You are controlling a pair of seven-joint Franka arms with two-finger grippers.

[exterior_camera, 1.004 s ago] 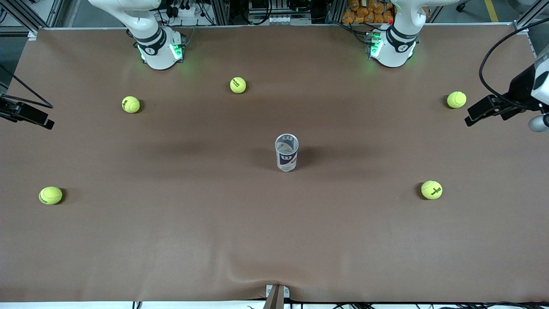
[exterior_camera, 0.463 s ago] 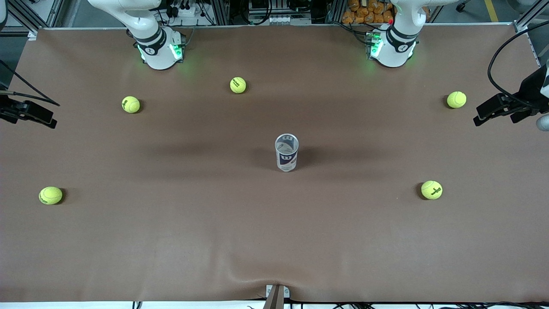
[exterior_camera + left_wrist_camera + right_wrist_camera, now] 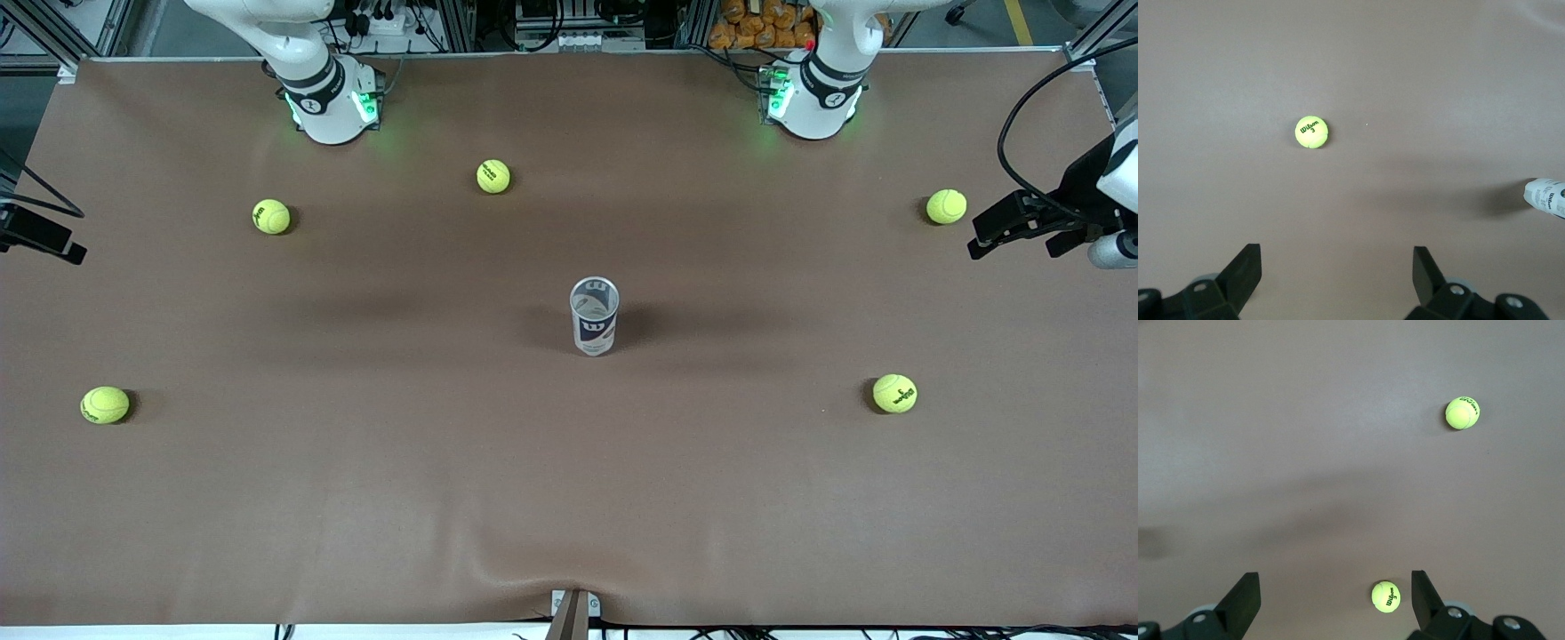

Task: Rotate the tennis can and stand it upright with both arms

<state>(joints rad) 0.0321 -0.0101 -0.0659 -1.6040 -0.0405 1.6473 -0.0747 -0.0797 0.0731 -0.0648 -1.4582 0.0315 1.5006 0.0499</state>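
Tennis can [image 3: 594, 317] stands upright on table [image 3: 444, 462], long axis vertical.

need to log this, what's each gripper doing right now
left gripper: open, holding nothing
right gripper: open, holding nothing

Right arm base [image 3: 331, 102]: white rounded housing, a black band round the joint, green light glowing at both sides, a small dark round mark on the shell.
Left arm base [image 3: 813, 98]: white shell of the same shape, black band, green light on the side toward the right arm, a red spot above it, a bundle of cables beside it.
Left gripper [image 3: 1337, 277]: black, two wedge-shaped fingers, silver screws in the black body.
Right gripper [image 3: 1335, 599]: black, matching wedge fingers, silver screws at both sides.
Left wrist [image 3: 1098, 191]: black block under a white shell, a black cable looping above, a grey cylinder beneath.
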